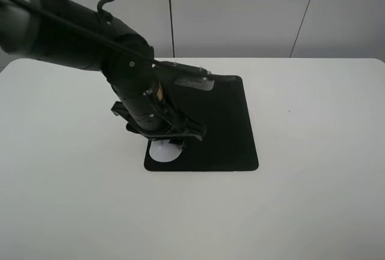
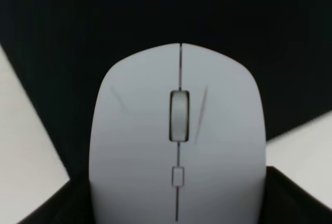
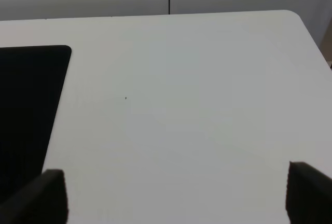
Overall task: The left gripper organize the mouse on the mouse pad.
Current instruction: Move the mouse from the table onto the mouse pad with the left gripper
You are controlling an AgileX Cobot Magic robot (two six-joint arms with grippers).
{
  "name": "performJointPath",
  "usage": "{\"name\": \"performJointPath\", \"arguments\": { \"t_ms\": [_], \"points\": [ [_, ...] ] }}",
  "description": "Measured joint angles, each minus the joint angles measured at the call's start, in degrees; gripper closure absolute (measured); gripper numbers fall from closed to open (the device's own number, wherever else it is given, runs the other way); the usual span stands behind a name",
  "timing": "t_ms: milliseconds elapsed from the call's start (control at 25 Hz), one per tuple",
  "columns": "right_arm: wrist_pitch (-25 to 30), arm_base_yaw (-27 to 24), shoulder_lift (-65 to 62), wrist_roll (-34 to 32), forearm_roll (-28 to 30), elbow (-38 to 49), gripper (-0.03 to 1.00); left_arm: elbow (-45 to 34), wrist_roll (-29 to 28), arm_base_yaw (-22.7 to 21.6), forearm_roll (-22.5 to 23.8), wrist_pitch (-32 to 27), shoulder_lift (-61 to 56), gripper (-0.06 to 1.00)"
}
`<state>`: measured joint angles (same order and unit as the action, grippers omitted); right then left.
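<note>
So from up high, the left gripper (image 1: 168,142) hangs over the near left corner of the mouse pad (image 1: 224,129), with the mouse (image 1: 162,151) under it. Left wrist: its fingers (image 2: 298,195) clamp the mouse's sides. Right wrist: the right gripper (image 3: 176,198) is spread wide and holding nothing, above the table (image 3: 181,79).

White mouse (image 2: 135,146) looked smooth plastic, slight sheen; mouse pad (image 1: 225,121) was matt black; worktop (image 1: 319,200) was smooth, matt white.
</note>
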<state>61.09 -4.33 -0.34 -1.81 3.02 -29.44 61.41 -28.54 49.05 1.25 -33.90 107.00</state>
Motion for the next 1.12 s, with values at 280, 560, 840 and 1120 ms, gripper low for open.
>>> {"name": "performJointPath", "arguments": {
  "t_ms": [280,560,840,1120],
  "points": [
    [0.0,0.0,0.0,0.0,0.0,0.0,0.14,12.65,-3.22,-3.51,-0.41,-4.0,4.93,0.32],
    [0.0,0.0,0.0,0.0,0.0,0.0,0.14,23.14,-8.65,-3.63,-1.25,-6.64,13.13,0.32],
    [0.0,0.0,0.0,0.0,0.0,0.0,0.14,30.89,-10.35,-3.81,-0.69,-9.15,20.34,0.32],
    [0.0,0.0,0.0,0.0,0.0,0.0,0.14,34.32,-11.21,-4.23,-0.52,-10.41,23.74,0.32]
  ]
}}
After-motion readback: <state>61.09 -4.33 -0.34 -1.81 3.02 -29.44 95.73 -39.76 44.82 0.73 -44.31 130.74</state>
